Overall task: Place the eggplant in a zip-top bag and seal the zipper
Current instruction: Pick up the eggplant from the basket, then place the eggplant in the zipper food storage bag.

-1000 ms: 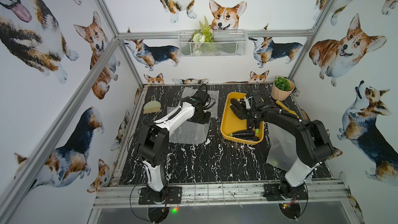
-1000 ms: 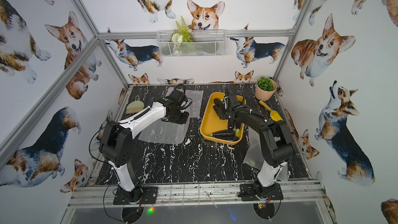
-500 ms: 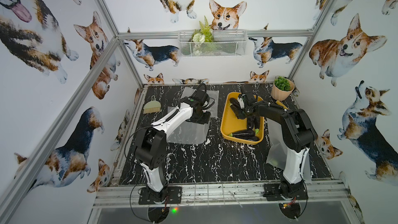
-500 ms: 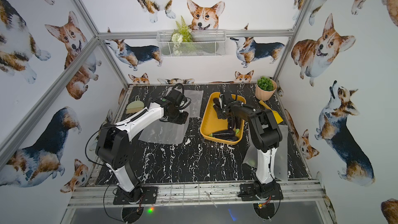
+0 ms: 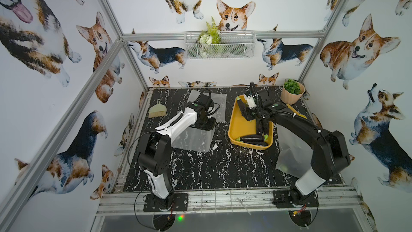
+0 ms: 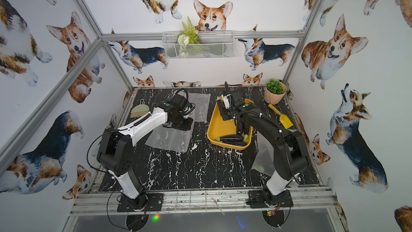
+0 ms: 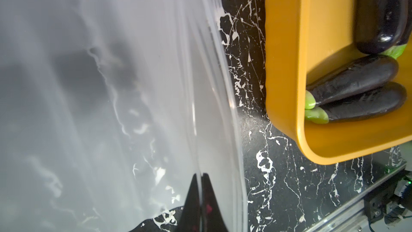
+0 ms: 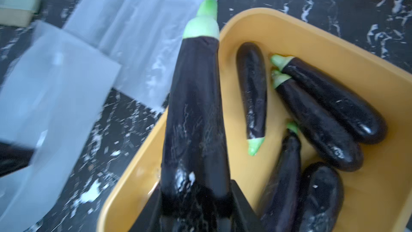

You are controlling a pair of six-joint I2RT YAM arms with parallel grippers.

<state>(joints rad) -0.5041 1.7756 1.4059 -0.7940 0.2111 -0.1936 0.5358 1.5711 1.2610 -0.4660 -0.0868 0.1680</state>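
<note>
My right gripper [image 8: 196, 195] is shut on the blunt end of a dark purple eggplant [image 8: 196, 108]. Its green stem points out past the rim of the yellow tray [image 8: 312, 41]. In both top views this gripper [image 5: 245, 111] is over the tray's far end. My left gripper [image 7: 201, 179] is shut, pinching the film of a clear zip-top bag [image 7: 100, 108] near its edge. In a top view the bag [image 5: 191, 139] lies on the black marble table left of the tray, with the left gripper [image 5: 204, 124] at its right edge.
Several more eggplants [image 5: 252, 139] lie in the tray [image 5: 238, 128]. A second clear bag [image 5: 219, 106] lies flat at the back and another [image 5: 292, 152] under my right arm. A hand brush [image 5: 157, 111], a potted plant [image 5: 292, 94] and a yellow scoop [image 6: 283, 119] stand along the table's edges.
My right gripper's jaws have come in around the eggplant, and the right arm's elbow has swung. The left gripper has stayed on the bag.
</note>
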